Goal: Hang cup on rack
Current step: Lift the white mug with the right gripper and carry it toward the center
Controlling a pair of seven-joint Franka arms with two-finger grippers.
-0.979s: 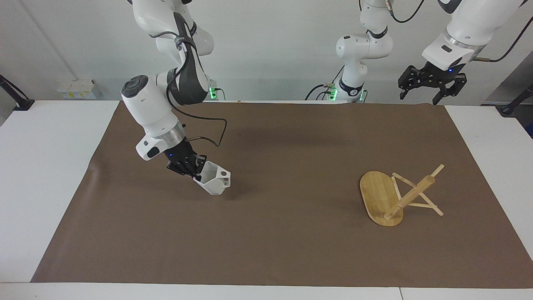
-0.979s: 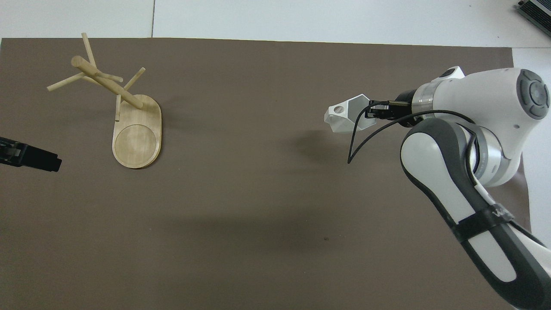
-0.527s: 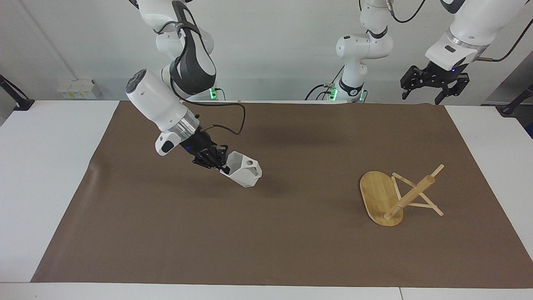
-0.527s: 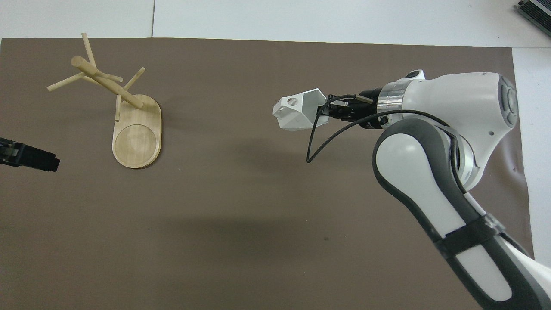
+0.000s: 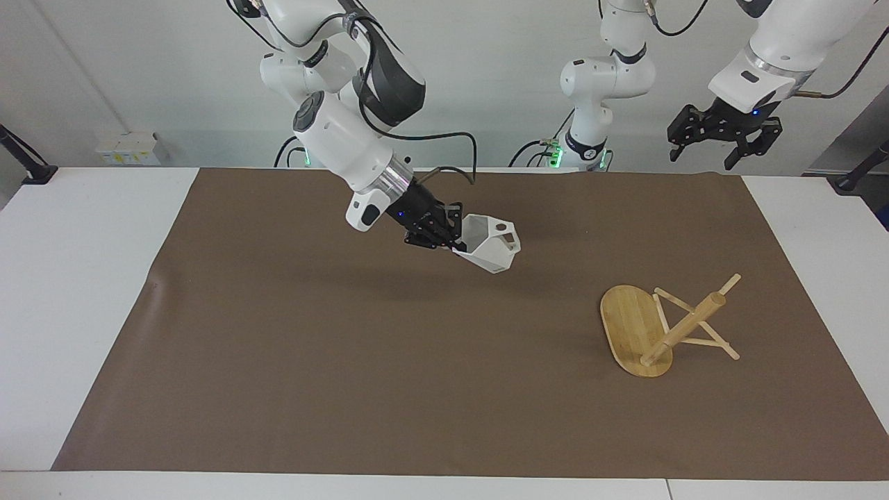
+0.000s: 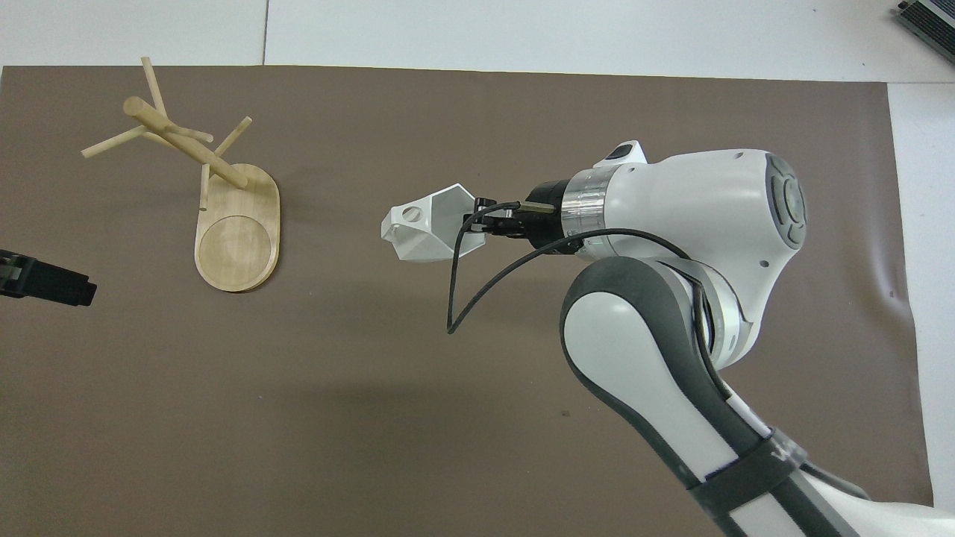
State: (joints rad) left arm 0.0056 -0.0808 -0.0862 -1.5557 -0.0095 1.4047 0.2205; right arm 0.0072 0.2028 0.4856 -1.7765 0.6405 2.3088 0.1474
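Observation:
The white faceted cup (image 5: 491,248) (image 6: 425,231) hangs in the air over the middle of the brown mat, tilted on its side, its pierced handle pointing toward the rack. My right gripper (image 5: 451,239) (image 6: 477,224) is shut on the cup's rim. The bamboo rack (image 5: 663,326) (image 6: 213,201) stands on its oval base toward the left arm's end of the table, its post and pegs up. My left gripper (image 5: 722,139) waits open, raised over the mat's left side; only its tip (image 6: 45,276) shows in the overhead view.
A brown mat (image 5: 417,389) covers most of the white table (image 5: 62,278). A black cable (image 6: 462,298) loops down from the right wrist beside the cup.
The right arm has carried the cup up and across the mat toward the rack. The left gripper has stayed in place.

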